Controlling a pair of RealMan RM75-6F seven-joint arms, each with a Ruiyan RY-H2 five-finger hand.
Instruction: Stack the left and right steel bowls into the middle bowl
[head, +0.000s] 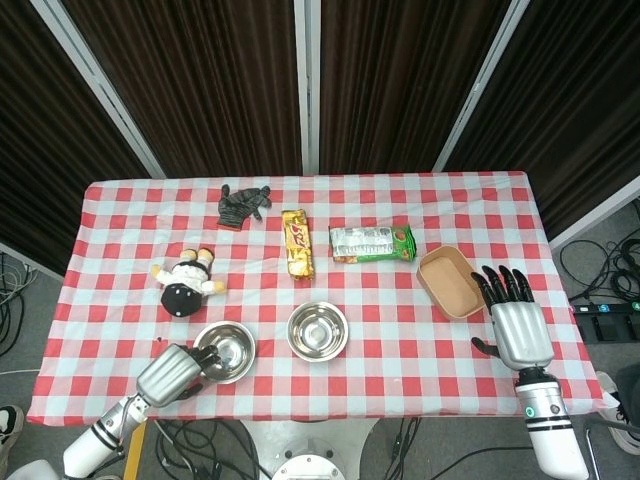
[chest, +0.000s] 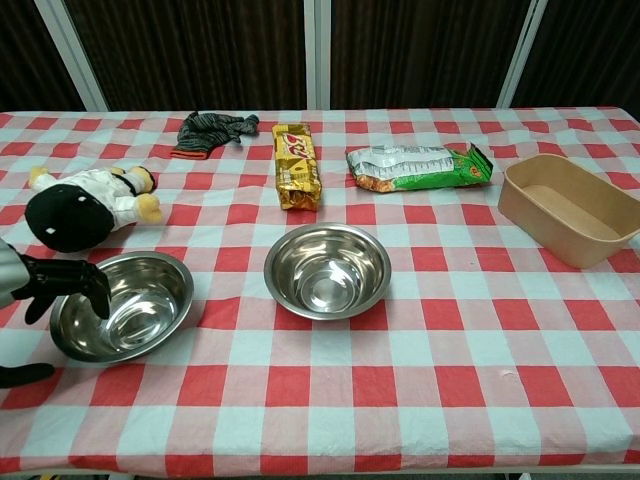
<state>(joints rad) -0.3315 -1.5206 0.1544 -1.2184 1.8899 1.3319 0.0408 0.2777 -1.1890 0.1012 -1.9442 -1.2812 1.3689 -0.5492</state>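
Observation:
Two steel bowls sit near the table's front edge: the left bowl (head: 228, 348) (chest: 125, 305) and the middle bowl (head: 317, 330) (chest: 327, 270), both upright. My left hand (head: 175, 372) (chest: 50, 290) is at the left bowl's near-left rim, with dark fingers curled over the rim. Its thumb lies apart on the cloth below. The bowl rests flat on the table. My right hand (head: 518, 320) hovers at the table's right side with its fingers spread and nothing in it. The chest view does not show it.
A plush doll (head: 185, 282) (chest: 85, 205) lies just behind the left bowl. Further back are a dark glove (head: 243, 204), a yellow snack pack (head: 296, 243) and a green-and-silver bag (head: 371, 242). A tan tray (head: 455, 285) stands beside my right hand.

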